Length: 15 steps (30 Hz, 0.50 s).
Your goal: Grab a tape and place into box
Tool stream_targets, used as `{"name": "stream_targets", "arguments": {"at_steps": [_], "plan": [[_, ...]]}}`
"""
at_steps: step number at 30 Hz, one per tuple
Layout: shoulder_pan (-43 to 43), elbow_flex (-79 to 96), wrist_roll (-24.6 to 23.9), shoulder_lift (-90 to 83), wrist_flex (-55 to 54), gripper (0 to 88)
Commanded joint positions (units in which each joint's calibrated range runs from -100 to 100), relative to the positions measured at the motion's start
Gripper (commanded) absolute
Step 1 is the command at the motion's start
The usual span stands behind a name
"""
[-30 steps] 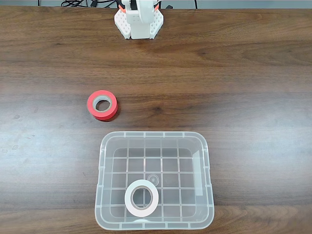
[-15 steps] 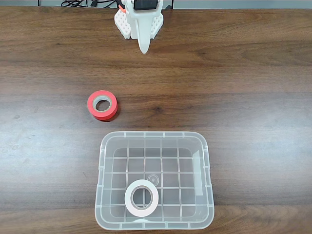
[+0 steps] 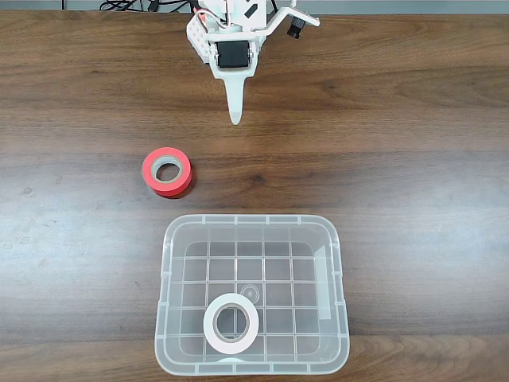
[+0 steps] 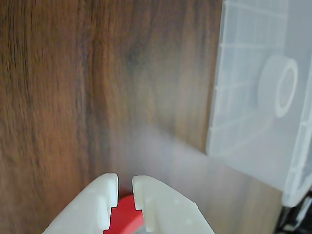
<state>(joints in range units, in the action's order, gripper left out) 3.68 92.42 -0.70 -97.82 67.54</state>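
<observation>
The white tape (image 3: 213, 334) lies flat inside the clear box (image 3: 250, 218), near its front wall, in the fixed view. In the wrist view the tape (image 4: 273, 100) shows through the box wall (image 4: 229, 97) at the upper right. My gripper (image 3: 235, 118) reaches out from the arm's base at the table's far edge and hangs over bare wood, well short of the box. Its white fingers (image 4: 107, 195) stand almost together with only a thin slit between them, and my gripper (image 4: 125, 181) holds nothing. A red patch shows behind the fingers at the bottom edge.
A red-orange roll (image 3: 155, 178) with a grey core lies on the wooden table (image 3: 398, 159), just beyond the box's far left corner. The arm's white base (image 3: 208, 40) stands at the far edge, with cables behind it.
The arm has unfolded from its base, and the gripper tip has moved out over the table toward the box. Both rolls and the box have stayed put.
</observation>
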Motion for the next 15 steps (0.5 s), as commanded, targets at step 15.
{"name": "stream_targets", "arguments": {"at_steps": [15], "plan": [[0.2,4.1,0.4,-1.2,0.5,1.3]]}}
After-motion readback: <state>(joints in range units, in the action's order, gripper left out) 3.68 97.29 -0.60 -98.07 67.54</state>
